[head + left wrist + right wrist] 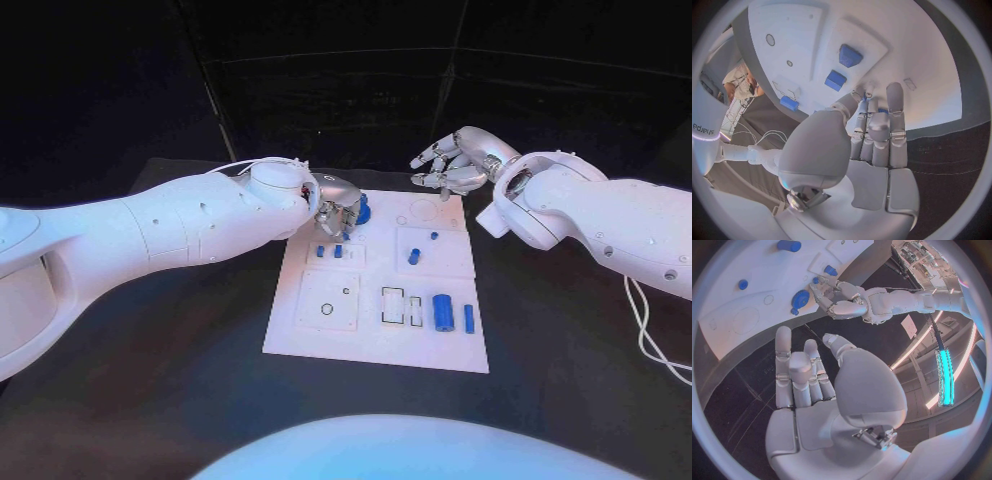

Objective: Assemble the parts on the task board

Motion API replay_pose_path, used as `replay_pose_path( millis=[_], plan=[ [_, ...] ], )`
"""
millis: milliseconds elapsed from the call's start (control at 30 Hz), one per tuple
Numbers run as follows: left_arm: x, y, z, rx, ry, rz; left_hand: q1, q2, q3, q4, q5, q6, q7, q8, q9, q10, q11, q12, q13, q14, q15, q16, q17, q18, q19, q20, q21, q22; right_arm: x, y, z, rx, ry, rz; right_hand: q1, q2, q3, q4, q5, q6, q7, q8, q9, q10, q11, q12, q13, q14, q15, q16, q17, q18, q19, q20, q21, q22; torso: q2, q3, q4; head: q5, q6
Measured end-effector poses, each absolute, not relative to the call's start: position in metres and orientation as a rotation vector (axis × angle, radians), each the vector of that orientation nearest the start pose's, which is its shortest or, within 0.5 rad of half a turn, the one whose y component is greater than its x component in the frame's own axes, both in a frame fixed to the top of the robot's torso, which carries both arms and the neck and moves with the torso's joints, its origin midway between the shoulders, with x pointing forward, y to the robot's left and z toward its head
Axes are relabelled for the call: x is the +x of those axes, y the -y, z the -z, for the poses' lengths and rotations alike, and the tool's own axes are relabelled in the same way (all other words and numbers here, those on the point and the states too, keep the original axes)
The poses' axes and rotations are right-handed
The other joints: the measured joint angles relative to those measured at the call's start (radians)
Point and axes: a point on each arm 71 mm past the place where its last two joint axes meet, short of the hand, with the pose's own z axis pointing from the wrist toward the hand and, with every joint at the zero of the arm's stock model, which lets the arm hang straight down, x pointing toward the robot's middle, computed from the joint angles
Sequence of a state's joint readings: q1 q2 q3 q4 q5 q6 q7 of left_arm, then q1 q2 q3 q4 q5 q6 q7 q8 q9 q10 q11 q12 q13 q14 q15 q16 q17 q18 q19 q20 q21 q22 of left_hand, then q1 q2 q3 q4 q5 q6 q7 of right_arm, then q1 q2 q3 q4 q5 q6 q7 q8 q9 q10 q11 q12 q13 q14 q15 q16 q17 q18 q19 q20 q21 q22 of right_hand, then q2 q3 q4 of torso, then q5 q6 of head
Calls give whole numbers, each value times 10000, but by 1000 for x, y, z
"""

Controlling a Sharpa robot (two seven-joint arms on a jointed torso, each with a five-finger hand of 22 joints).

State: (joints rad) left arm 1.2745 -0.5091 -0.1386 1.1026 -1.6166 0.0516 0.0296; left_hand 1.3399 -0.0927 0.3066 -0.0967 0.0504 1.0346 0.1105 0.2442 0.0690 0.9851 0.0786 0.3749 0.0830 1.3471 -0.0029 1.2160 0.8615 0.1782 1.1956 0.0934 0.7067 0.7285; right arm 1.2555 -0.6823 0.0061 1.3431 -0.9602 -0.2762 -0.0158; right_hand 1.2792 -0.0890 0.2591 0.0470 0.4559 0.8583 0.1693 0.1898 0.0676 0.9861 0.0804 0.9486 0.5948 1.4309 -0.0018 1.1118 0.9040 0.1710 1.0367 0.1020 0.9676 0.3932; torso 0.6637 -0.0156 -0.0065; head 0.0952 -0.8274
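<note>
White and smooth, the left arm (144, 235) comes in from the left and ends in a shiny silver left hand (335, 212). That hand is down at the far left part of the task board (378, 350), and its fingers (343, 225) are bent at a small blue peg, beside a round blue part (361, 209) that looks like a little wheel with bumps on its edge. It touches the peg, but I cannot tell if it really holds it.

Next comes the board itself, a flat white plate lying on the black counter (173, 390). It has shallow square beds cut into it. Two small blue pegs (329, 251) stand in one bed near the left hand. Two more small blue bits (417, 254) stand in the bed beside it. Near the front, a fat blue roller (443, 312) and a thin blue bar (469, 318) lie flat next to an open slot (392, 305) with a dark rim. I think they have not been put in yet. A round hole (327, 308) is open too. So my guess is the job is partly done, with several pieces left.

On the right, the silver right hand (454, 165) hangs in the air past the far edge of the board. Its fingers are spread apart and nothing is in it.
</note>
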Motion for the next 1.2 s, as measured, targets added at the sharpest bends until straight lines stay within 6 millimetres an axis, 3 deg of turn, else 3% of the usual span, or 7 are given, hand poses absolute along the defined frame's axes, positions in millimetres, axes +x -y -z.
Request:
replay_pose_path(
  millis=[500, 767, 1200],
  plan=[
    [543, -137, 222, 6033, -19304, 4584, -138, -138, -129, 70, 0, 0, 0, -184, -28, -45, 40, -99, -66, -52, 51, -40, -117, 0, -69, 69, 0, 49, 532, 171, 155, 2615, -16978, -9506, 30, 30, -1, -1, 0, 0, 0, 0, 0, 0, 0, 0, 1, 0, 0, 0, 8, 0, 0, 0, 0, 1, -7, 1, 0, -2, -32],
    [544, -136, 222, 6058, -19285, 4422, -60, 144, 55, 58, -3, 251, 2, -183, -9, 353, -34, 8, -136, 25, 16, 226, 221, 0, -69, 69, 50, 147, 532, 171, 155, 2615, -16978, -9506, 40, 40, -1, -1, 0, 0, 0, 0, 0, 0, 0, 0, 2, 0, 0, 1, 12, 0, 0, 0, 0, 2, -8, 0, 0, 5, -34],
    [544, -136, 223, 6096, -19144, 4492, -35, 354, 522, 81, -72, 573, 2, -219, 12, 638, -108, -74, -170, 112, -40, 418, 300, 1, -5, 57, 302, 450, 532, 171, 155, 2610, -16979, -9515, 40, 40, -1, -1, 0, 0, 0, 0, 0, 0, 0, 0, 2, 0, 0, 1, 11, 0, 0, 0, 0, 2, -11, 0, 1, -15, -35]
  ],
)
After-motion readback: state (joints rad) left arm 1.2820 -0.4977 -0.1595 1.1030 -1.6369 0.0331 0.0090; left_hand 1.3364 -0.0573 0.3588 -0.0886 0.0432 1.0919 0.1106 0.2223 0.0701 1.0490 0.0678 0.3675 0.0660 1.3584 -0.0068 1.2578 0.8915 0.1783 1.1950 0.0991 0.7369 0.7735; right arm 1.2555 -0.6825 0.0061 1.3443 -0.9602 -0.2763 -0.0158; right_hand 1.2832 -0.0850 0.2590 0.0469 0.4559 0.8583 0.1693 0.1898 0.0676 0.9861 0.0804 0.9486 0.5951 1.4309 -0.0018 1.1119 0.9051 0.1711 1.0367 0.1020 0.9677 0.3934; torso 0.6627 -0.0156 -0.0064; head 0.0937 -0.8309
